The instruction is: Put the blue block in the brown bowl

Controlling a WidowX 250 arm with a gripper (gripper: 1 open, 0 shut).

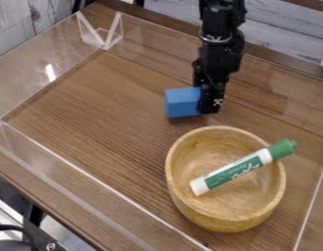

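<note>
The blue block is held slightly above the wooden table just behind the brown bowl. My gripper points straight down at the block's right end, and its dark fingers are closed in against that end. Most of the block sticks out to the left of the fingers, slightly turned. The bowl lies in front of and to the right of the gripper, a short gap away.
A green-and-white marker lies slanted inside the bowl. Low clear plastic walls border the table. A clear folded stand is at the back left. Bare wood stretches to the left of the block.
</note>
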